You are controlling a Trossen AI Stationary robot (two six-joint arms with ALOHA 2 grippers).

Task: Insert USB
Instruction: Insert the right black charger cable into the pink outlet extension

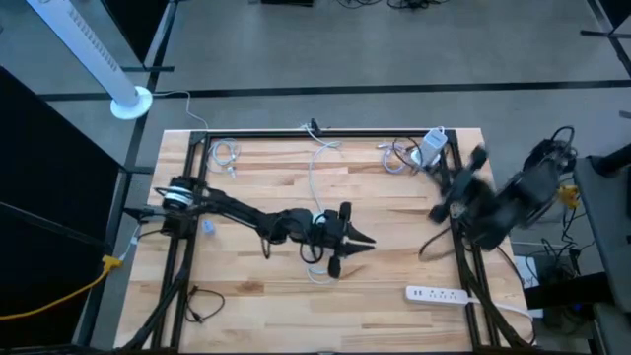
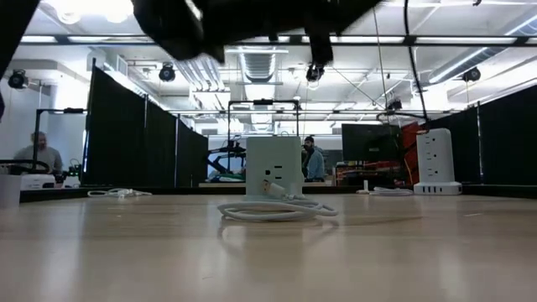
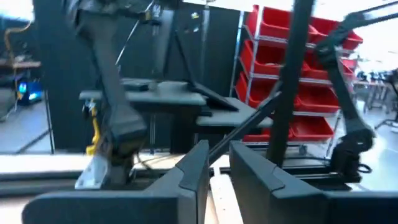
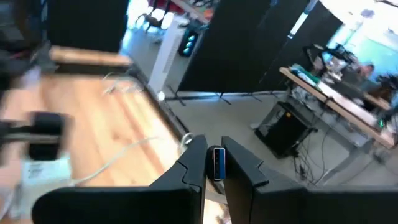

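A white charger cube (image 2: pixel 273 168) stands on the table's middle with a coil of white cable (image 2: pixel 273 210) lying in front of it. My left gripper (image 1: pixel 367 244) is just right of the cube (image 1: pixel 320 219), pointing level toward the table's right. Its fingers (image 3: pixel 193 174) stand a narrow gap apart with nothing between them. My right gripper (image 1: pixel 439 210) hangs blurred above the table's right side. It is shut on a small silver USB plug (image 4: pixel 216 163) with a blue tongue. My right gripper pinches the USB plug between its two fingers, near their free ends. The plug's metal mouth with the blue tongue (image 4: pixel 217 158) shows between the fingertips. The plug is lifted clear of the table. A dark cable hangs from it.
A white power strip (image 1: pixel 439 293) lies near the front right. A white adapter (image 1: pixel 432 146) with tangled cables sits at the far right corner. More cable (image 1: pixel 225 155) lies at the far left. A black frame (image 1: pixel 325 135) borders the table.
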